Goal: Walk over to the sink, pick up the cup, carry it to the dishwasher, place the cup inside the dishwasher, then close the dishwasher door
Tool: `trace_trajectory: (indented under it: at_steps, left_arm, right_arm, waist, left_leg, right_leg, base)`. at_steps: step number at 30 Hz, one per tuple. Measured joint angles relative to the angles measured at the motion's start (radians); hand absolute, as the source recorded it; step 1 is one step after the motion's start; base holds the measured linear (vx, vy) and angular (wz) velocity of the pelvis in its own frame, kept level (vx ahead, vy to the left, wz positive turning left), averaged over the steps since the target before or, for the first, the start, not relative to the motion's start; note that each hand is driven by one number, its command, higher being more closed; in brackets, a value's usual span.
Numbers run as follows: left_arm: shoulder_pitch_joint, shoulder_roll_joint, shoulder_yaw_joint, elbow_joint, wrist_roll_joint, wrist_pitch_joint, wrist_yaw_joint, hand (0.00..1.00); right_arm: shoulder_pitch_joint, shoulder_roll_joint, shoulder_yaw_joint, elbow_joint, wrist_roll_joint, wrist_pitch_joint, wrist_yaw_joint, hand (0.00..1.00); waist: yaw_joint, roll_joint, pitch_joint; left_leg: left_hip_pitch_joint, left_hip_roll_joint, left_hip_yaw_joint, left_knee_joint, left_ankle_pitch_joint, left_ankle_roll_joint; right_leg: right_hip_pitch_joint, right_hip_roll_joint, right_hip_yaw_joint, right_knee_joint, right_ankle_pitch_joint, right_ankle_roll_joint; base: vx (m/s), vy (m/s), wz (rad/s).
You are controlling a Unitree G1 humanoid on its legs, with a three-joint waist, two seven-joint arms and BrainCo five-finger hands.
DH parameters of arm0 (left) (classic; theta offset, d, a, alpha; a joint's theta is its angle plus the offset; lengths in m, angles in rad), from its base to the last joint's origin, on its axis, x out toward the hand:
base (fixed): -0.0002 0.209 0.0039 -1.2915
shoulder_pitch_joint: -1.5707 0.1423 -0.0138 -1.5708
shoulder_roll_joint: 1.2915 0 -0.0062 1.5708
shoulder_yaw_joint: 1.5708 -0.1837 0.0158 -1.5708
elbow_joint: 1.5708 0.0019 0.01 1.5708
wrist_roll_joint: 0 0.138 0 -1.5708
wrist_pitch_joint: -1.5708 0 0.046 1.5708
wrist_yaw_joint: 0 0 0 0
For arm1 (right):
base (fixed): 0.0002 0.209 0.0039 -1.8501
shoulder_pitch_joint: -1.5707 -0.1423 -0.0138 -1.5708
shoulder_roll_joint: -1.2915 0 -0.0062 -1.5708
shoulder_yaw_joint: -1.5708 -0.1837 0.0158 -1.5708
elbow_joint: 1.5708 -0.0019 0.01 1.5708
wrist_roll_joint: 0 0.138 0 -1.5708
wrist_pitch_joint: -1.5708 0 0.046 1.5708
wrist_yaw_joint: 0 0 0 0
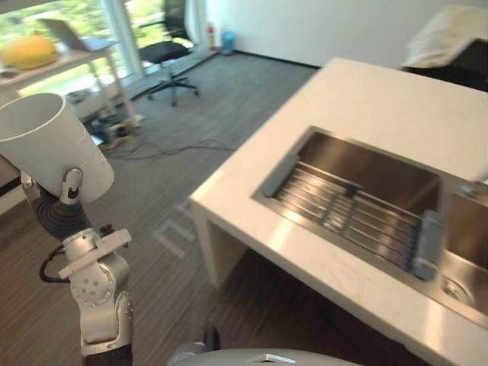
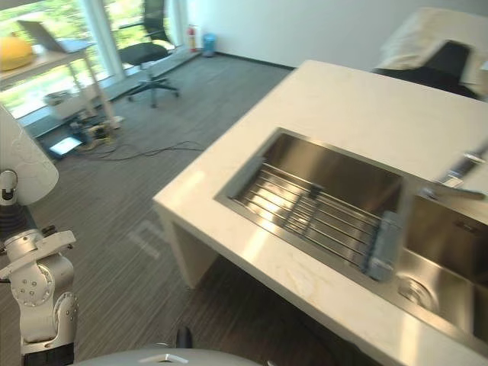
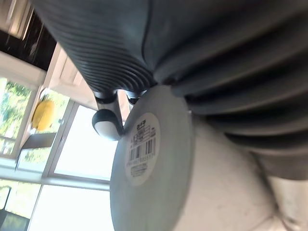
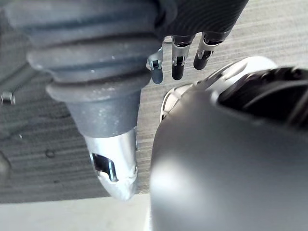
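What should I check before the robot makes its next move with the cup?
1. Grip: ok. The left hand has fingers curled round the white cup.
2. Cup clear of the sink: ok, it is held high, off to the left of the counter.
3. Cup empty: cannot tell.
4. Right hand free: ok, fingers relaxed, holding nothing.
5. Floor: not ok, cables lie on the carpet by the office chair.
6. Dishwasher door open: cannot tell.

Grey carpet (image 1: 229, 99), wht wall (image 1: 305, 23), sunlit windows (image 1: 46, 19), office chair (image 1: 169, 53), desk (image 1: 72, 57).
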Motion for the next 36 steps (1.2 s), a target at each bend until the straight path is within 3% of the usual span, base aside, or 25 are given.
trace_trajectory:
  at_steps: [1,2,3,4,5,6,7,9,10,11,12,13,14,15,16,18,19,22,23,24,25,26,27,31,36]
  left_arm:
    - [0.000,-0.001,-0.012,0.000,0.000,0.003,-0.005,1.00]
    - [-0.001,-0.004,-0.065,0.005,0.002,0.008,-0.015,1.00]
    - [-0.024,-0.002,-0.093,0.014,0.002,0.015,-0.020,1.00]
    - [-0.047,0.000,-0.102,0.019,0.003,0.021,-0.033,1.00]
    - [-0.090,0.014,-0.093,0.014,0.001,0.023,-0.037,1.00]
    - [-0.125,0.009,-0.099,0.041,-0.002,0.017,-0.034,1.00]
    - [-0.114,-0.002,-0.113,0.052,-0.021,0.021,-0.049,1.00]
    - [-0.111,-0.025,-0.145,0.060,-0.024,0.023,-0.063,1.00]
    - [-0.112,-0.041,-0.167,0.060,-0.044,0.022,-0.091,1.00]
    - [-0.112,-0.039,-0.182,0.059,-0.051,0.022,-0.099,1.00]
    - [-0.107,-0.051,-0.213,0.058,-0.071,0.023,-0.126,1.00]
    - [-0.095,-0.068,-0.231,0.039,-0.085,0.018,-0.142,1.00]
    - [-0.096,-0.059,-0.219,0.025,-0.094,0.009,-0.143,1.00]
    - [-0.111,-0.035,-0.204,0.022,-0.101,-0.011,-0.142,1.00]
    - [-0.121,-0.014,-0.216,0.027,-0.100,-0.006,-0.141,1.00]
    - [-0.101,-0.004,-0.268,0.058,-0.094,-0.007,-0.140,1.00]
    - [-0.080,-0.030,-0.317,0.097,-0.094,0.006,-0.123,1.00]
    - [-0.133,-0.033,-0.406,0.177,-0.094,0.015,-0.120,1.00]
    - [-0.153,-0.034,-0.446,0.221,-0.101,0.001,-0.121,1.00]
    - [-0.157,-0.030,-0.452,0.239,-0.105,-0.007,-0.121,1.00]
    - [-0.165,-0.029,-0.459,0.264,-0.109,-0.013,-0.121,1.00]
    - [-0.178,-0.016,-0.464,0.276,-0.109,-0.014,-0.118,1.00]
    - [-0.181,0.000,-0.464,0.283,-0.106,-0.022,-0.116,1.00]
    - [-0.184,0.010,-0.483,0.294,-0.096,-0.020,-0.095,1.00]
    - [-0.191,0.029,-0.519,0.202,-0.085,0.012,-0.098,1.00]
  right_arm:
    - [-0.003,-0.006,0.001,-0.001,0.002,0.005,-0.001,0.00]
    - [0.000,-0.048,0.011,-0.042,0.008,0.020,-0.022,0.00]
    - [0.001,-0.054,0.006,-0.056,0.011,0.021,-0.021,0.00]
    - [-0.005,-0.057,-0.002,-0.046,0.011,0.033,-0.021,0.00]
    - [-0.014,-0.035,-0.003,-0.033,0.010,0.045,-0.021,0.00]
    - [-0.016,-0.034,0.005,-0.038,0.002,0.044,-0.022,0.00]
    - [-0.022,-0.030,0.008,-0.042,0.002,0.057,-0.023,0.00]
    - [-0.015,-0.037,0.021,-0.049,0.004,0.073,-0.024,0.00]
    - [-0.013,-0.043,0.028,-0.079,0.020,0.088,-0.035,0.00]
    - [-0.002,-0.041,0.033,-0.085,0.021,0.094,-0.054,0.00]
    - [0.009,-0.059,0.038,-0.086,0.040,0.104,-0.087,0.00]
    - [0.033,-0.093,0.039,-0.085,0.048,0.107,-0.105,0.00]
    - [0.016,-0.097,0.040,-0.090,0.056,0.112,-0.109,0.00]
    - [-0.015,-0.081,0.047,-0.123,0.069,0.123,-0.122,0.00]
    - [-0.021,-0.034,0.048,-0.158,0.079,0.125,-0.125,0.00]
    - [-0.006,0.001,0.081,-0.182,0.069,0.119,-0.143,0.00]
    - [0.010,-0.031,0.084,-0.195,0.049,0.111,-0.162,0.00]
    - [0.040,-0.054,0.042,-0.210,0.053,0.070,-0.143,0.00]
    - [0.047,-0.032,0.026,-0.211,0.079,0.048,-0.145,0.00]
    - [0.047,-0.017,0.027,-0.214,0.090,0.039,-0.144,0.00]
    - [0.047,-0.005,0.032,-0.224,0.099,0.033,-0.144,0.00]
    - [0.040,0.019,0.047,-0.226,0.108,0.035,-0.146,0.00]
    - [0.037,0.039,0.048,-0.215,0.108,0.032,-0.145,0.00]
    - [0.044,0.026,0.047,-0.192,0.096,0.032,-0.120,0.00]
    - [0.046,0.028,0.091,-0.193,0.086,-0.005,-0.096,0.00]
  waist:
    - [0.001,0.004,-0.002]
    - [0.004,0.061,-0.002]
    - [-0.005,0.083,0.002]
    - [-0.040,0.048,-0.010]
    - [-0.052,-0.009,-0.004]
    - [-0.050,-0.007,0.019]
    - [-0.054,0.002,0.020]
    - [-0.060,0.027,0.006]
    - [-0.052,0.054,-0.005]
    - [-0.056,0.053,-0.005]
    - [-0.062,0.056,-0.008]
    - [-0.061,0.090,-0.009]
    - [-0.061,0.095,-0.007]
    - [-0.058,0.099,-0.006]
    - [-0.064,0.067,-0.002]
    - [-0.071,0.019,-0.004]
    - [-0.053,0.069,-0.011]
    - [-0.086,0.098,-0.010]
    - [-0.100,0.101,-0.009]
    - [-0.110,0.112,-0.007]
    - [-0.117,0.091,-0.007]
    - [-0.114,0.043,0.013]
    - [-0.123,-0.015,0.025]
    - [-0.106,0.021,0.026]
    - [-0.089,0.008,0.018]
  left_leg:
    - [-0.003,0.037,0.055,0.085,-0.014,0.029]
    - [-0.038,0.095,0.110,0.217,0.001,0.064]
    - [-0.064,0.099,0.107,0.224,0.019,0.094]
    - [-0.074,0.029,0.038,0.095,0.076,0.071]
    - [-0.028,-0.049,0.060,-0.006,0.064,0.101]
    - [0.039,0.038,0.187,0.150,-0.072,0.130]
    - [0.156,0.120,0.277,0.169,-0.100,0.005]
    - [0.245,0.160,0.308,0.044,-0.002,-0.104]
    - [0.242,0.135,0.309,-0.025,-0.002,-0.131]
    - [0.242,0.126,0.327,-0.037,-0.004,-0.132]
    - [0.264,0.088,0.313,-0.092,0.002,-0.126]
    - [0.292,0.071,0.268,-0.174,0.003,-0.122]
    - [0.294,0.080,0.241,-0.203,0.003,-0.122]
    - [0.290,0.103,0.221,-0.245,0.013,-0.142]
    - [0.301,0.086,0.215,-0.267,0.020,-0.170]
    - [0.348,0.043,0.178,-0.280,-0.037,-0.238]
    - [0.346,0.062,0.172,-0.266,-0.045,-0.226]
    - [0.297,0.011,0.046,-0.269,-0.030,-0.184]
    - [0.282,0.020,-0.061,-0.272,-0.026,-0.177]
    - [0.260,0.033,-0.104,-0.260,-0.025,-0.176]
    - [0.235,0.040,-0.159,-0.254,-0.018,-0.179]
    - [0.220,0.012,-0.213,-0.257,-0.009,-0.185]
    - [0.222,-0.018,-0.254,-0.256,-0.008,-0.187]
    - [0.223,0.007,-0.305,-0.257,-0.008,-0.208]
    - [0.214,0.011,-0.331,-0.204,-0.033,-0.211]
  right_leg:
    - [0.004,-0.016,-0.028,0.026,-0.004,0.002]
    - [-0.019,-0.041,-0.076,0.202,-0.043,-0.021]
    - [-0.055,-0.038,-0.067,0.244,-0.080,-0.024]
    - [-0.093,0.011,-0.044,0.141,-0.099,-0.047]
    - [-0.115,0.020,-0.072,-0.009,-0.029,-0.081]
    - [-0.101,0.009,-0.169,-0.004,0.035,-0.039]
    - [-0.074,-0.016,-0.252,0.014,0.023,-0.038]
    - [-0.060,-0.046,-0.353,0.063,0.016,-0.033]
    - [-0.051,-0.095,-0.425,0.131,0.010,-0.036]
    - [-0.030,-0.120,-0.457,0.155,0.010,-0.037]
    - [0.021,-0.202,-0.529,0.297,0.001,-0.050]
    - [0.017,-0.261,-0.546,0.449,-0.066,-0.032]
    - [-0.017,-0.237,-0.529,0.454,-0.112,0.011]
    - [-0.109,-0.160,-0.511,0.386,-0.141,-0.006]
    - [-0.154,-0.083,-0.508,0.218,-0.062,-0.059]
    - [-0.146,-0.093,-0.494,0.140,0.066,-0.113]
    - [-0.150,-0.124,-0.400,0.206,0.090,-0.137]
    - [-0.206,-0.192,0.005,0.323,0.104,-0.138]
    - [-0.258,-0.141,0.299,0.354,0.009,-0.011]
    - [-0.260,-0.076,0.430,0.311,-0.037,0.021]
    - [-0.264,0.006,0.576,0.247,-0.062,0.021]
    - [-0.258,0.070,0.717,0.163,-0.050,0.010]
    - [-0.246,0.072,0.772,0.141,-0.026,0.044]
    - [-0.171,0.086,0.724,0.093,-0.017,0.033]
    - [-0.130,0.086,0.692,0.067,-0.017,0.033]
  base:
    - [0.06,0.083,1.54]
    - [-0.01,0.100,1.43]
    - [-0.07,0.078,2.07]
    - [-0.15,0.050,2.08]
    - [-0.17,-0.086,2.46]
    - [-0.14,-0.044,2.47]
    - [-0.07,0.027,2.13]
    - [0.00,0.217,1.96]
    - [-0.03,0.282,1.95]
    - [-0.07,0.374,2.36]
    - [-0.08,0.430,2.31]
    - [-0.09,0.352,2.01]
    - [-0.07,0.202,1.06]
    - [-0.07,0.013,0.58]
    - [-0.07,-0.028,0.61]
    - [-0.04,-0.032,0.62]
    - [-0.01,0.069,0.68]
    - [-0.03,0.148,1.71]
    - [0.02,-0.027,1.74]
    - [0.02,-0.081,1.95]
    - [-0.03,-0.125,1.66]
    - [-0.03,-0.163,1.71]
    - [-0.01,-0.156,1.36]
    - [0.12,-0.028,0.58]
    - [0.03,-0.010,0.24]
